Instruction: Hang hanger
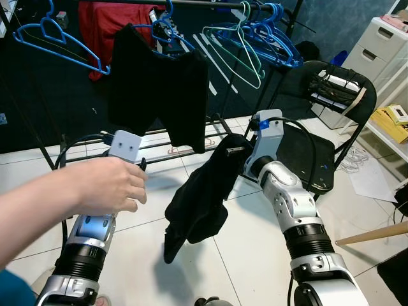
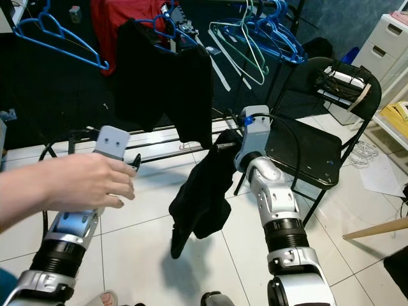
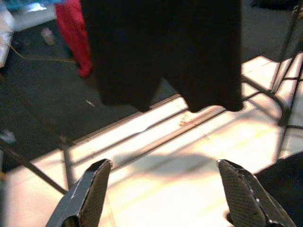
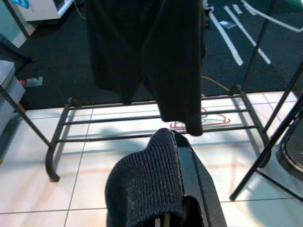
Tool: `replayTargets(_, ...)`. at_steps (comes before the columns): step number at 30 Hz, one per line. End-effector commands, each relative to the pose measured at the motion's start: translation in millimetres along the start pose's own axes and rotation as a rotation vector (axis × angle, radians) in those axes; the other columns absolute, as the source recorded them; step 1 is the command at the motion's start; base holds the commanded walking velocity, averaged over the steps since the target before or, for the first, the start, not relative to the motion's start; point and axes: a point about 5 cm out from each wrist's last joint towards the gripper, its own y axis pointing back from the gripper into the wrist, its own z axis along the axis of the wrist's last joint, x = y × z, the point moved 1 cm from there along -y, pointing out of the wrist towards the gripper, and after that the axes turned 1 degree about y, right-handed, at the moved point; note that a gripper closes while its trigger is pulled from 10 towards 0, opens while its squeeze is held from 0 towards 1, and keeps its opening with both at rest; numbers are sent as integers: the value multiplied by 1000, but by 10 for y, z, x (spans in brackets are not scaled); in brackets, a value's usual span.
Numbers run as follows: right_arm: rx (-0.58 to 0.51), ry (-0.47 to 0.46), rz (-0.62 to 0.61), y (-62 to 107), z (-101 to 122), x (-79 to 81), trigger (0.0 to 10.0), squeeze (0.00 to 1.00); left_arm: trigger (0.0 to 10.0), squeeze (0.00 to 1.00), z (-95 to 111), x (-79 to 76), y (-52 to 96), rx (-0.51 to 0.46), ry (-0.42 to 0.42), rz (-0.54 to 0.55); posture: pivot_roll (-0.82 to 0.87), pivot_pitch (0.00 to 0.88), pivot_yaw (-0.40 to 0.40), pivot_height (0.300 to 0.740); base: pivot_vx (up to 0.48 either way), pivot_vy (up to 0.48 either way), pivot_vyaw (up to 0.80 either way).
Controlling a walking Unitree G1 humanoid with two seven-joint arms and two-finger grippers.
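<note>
- A person's hand [image 1: 105, 185] covers the left hand [image 3: 163, 189], whose fingers are spread wide and hold nothing
- Right hand [image 4: 177, 189] grips a black garment [image 1: 201, 197] dangling above the floor
- Blue hangers [image 1: 274, 35] hang on the rack beyond, one bearing black shorts [image 1: 159, 86]

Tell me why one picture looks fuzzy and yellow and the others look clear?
The left wrist view is soft and washed out: the sunlit floor tiles glare warm yellow, and the hanging black garment is blurred. The right wrist view is sharper, showing the knit of the black cloth on the right gripper. Both eye views are evenly lit.
</note>
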Motion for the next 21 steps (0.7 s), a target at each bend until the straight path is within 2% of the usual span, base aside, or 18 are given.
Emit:
replayTargets(1, -22, -37, -15, -6, 88, -86, 0, 0, 10000, 0, -176, -51, 74, 69, 134, -28, -134, 131, -101, 740, 0, 0, 0)
replayTargets(2, -22, -37, -15, -6, 88, -86, 0, 0, 10000, 0, -176, -51, 74, 69, 134, -28, -134, 131, -101, 740, 0, 0, 0)
replayTargets(3, -34, -45, -22, -10, 127, -114, 0, 0, 10000, 0, -239, -61, 120, 89, 195, -37, -131, 133, -99, 740, 0, 0, 0)
replayTargets(4, -34, -45, -22, -10, 127, -114, 0, 0, 10000, 0, -239, -61, 120, 89, 195, -37, -131, 133, -99, 740, 0, 0, 0)
replayTargets(5, -52, -55, -25, -15, 172, -135, 0, 0, 10000, 0, -327, -71, 169, 126, 211, -49, -129, 134, -97, 740, 0, 0, 0)
replayTargets(7, -52, -55, -25, -15, 172, -135, 0, 0, 10000, 0, -327, -71, 169, 126, 211, -49, -129, 134, -97, 740, 0, 0, 0)
replayTargets(8, -79, -68, -5, -30, 248, -125, 0, 0, 10000, 0, -476, -110, 233, 203, 178, -91, -128, 136, -92, 740, 0, 0, 0)
replayTargets(9, -79, -68, -5, -30, 248, -125, 0, 0, 10000, 0, -476, -110, 233, 203, 178, -91, -128, 136, -92, 740, 0, 0, 0)
replayTargets(10, -106, -89, 40, -54, 344, -85, 0, 0, 10000, 0, -621, -144, 295, 281, 150, -124, -129, 138, -93, 740, 0, 0, 0)
replayTargets(11, -106, -89, 40, -54, 344, -85, 0, 0, 10000, 0, -621, -144, 295, 281, 150, -124, -129, 138, -93, 740, 0, 0, 0)
replayTargets(12, -121, -106, 93, -75, 418, -36, 0, 0, 10000, 0, -715, -166, 337, 333, 134, -145, -128, 137, -96, 740, 0, 0, 0)
replayTargets(13, -121, -106, 93, -75, 418, -36, 0, 0, 10000, 0, -715, -166, 337, 333, 134, -145, -128, 137, -96, 740, 0, 0, 0)
replayTargets(15, -84, -135, 281, -84, 480, 161, 0, 0, 10000, 0, -717, -237, 321, 320, 145, -169, -128, 133, -104, 740, 0, 0, 0)
replayTargets(16, -84, -135, 281, -84, 480, 161, 0, 0, 10000, 0, -717, -237, 321, 320, 145, -169, -128, 133, -104, 740, 0, 0, 0)
replayTargets(17, -60, -142, 354, -76, 487, 247, 0, 0, 10000, 0, -660, -296, 292, 279, 166, -190, -130, 134, -106, 740, 0, 0, 0)
replayTargets(18, -60, -142, 354, -76, 487, 247, 0, 0, 10000, 0, -660, -296, 292, 279, 166, -190, -130, 134, -106, 740, 0, 0, 0)
replayTargets(19, -45, -147, 404, -69, 497, 314, 0, 0, 10000, 0, -599, -364, 269, 233, 188, -223, -130, 133, -108, 740, 0, 0, 0)
replayTargets(21, -45, -147, 404, -69, 497, 314, 0, 0, 10000, 0, -599, -364, 269, 233, 188, -223, -130, 133, -108, 740, 0, 0, 0)
